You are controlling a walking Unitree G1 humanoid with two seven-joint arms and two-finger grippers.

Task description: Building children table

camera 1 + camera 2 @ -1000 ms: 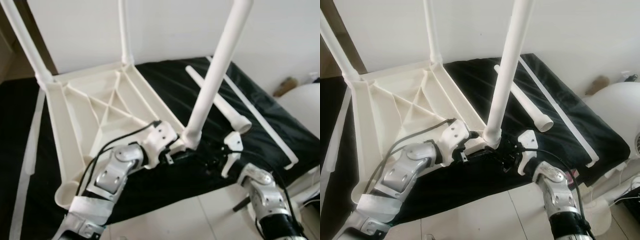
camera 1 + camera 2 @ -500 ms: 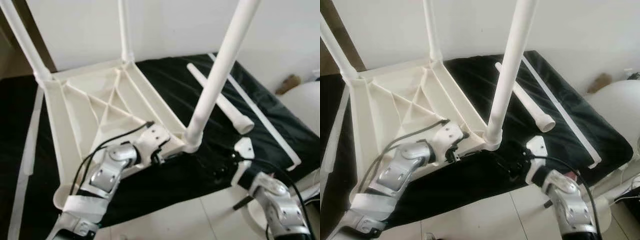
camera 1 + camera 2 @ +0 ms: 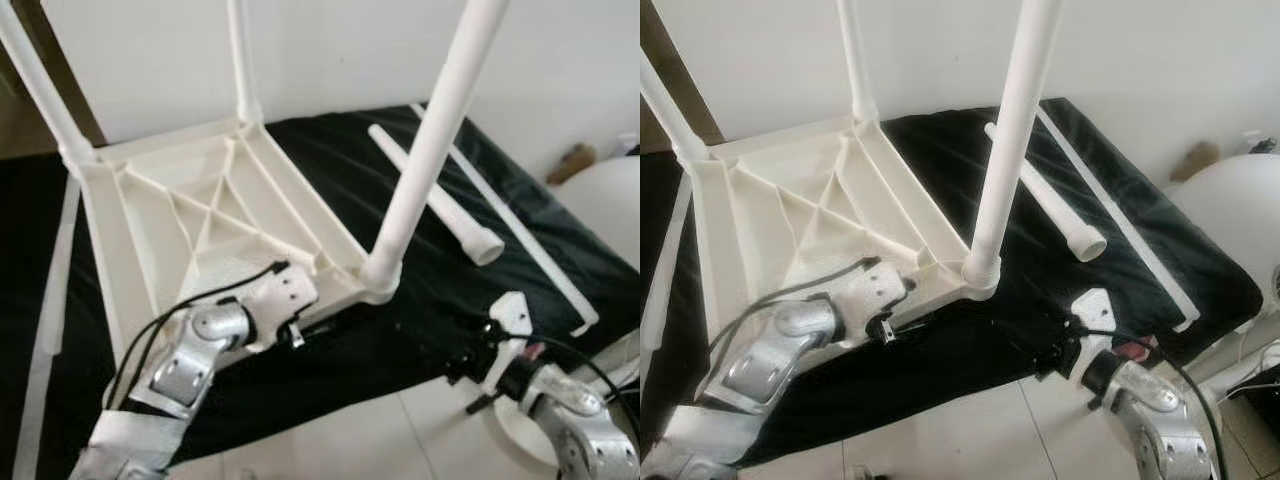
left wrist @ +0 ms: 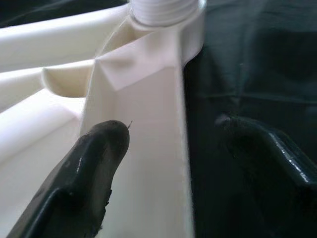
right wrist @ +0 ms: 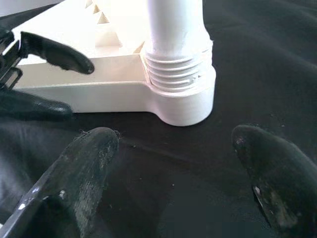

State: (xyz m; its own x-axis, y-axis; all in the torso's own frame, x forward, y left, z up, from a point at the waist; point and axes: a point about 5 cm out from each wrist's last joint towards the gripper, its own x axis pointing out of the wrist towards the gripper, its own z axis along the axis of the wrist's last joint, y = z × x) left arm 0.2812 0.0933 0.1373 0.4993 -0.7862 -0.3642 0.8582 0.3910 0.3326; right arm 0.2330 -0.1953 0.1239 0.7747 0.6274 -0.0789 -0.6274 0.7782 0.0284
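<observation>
The white children's tabletop (image 3: 290, 215) lies upside down on a black cloth (image 3: 330, 160). Three white legs stand screwed into its corners; the nearest leg (image 3: 425, 150) rises from the threaded socket (image 5: 178, 74) at the near right corner. A loose leg (image 3: 430, 195) lies on the cloth to the right. My left gripper (image 3: 318, 325) is open, straddling the near rim (image 4: 181, 148) just short of that corner, one finger inside the tabletop and one over the cloth. My right gripper (image 5: 173, 144) is open and empty, low over the cloth's front edge, facing the socket from a short distance.
A long thin white strip (image 3: 520, 240) lies on the cloth beyond the loose leg, another strip (image 3: 55, 280) along the left side. A white rounded object (image 3: 600, 200) stands at the right. Tiled floor (image 3: 330, 440) lies in front, a white wall behind.
My right gripper has drawn back from the base of the near leg toward the cloth's front edge. My left gripper has slid along the rim, away from the corner.
</observation>
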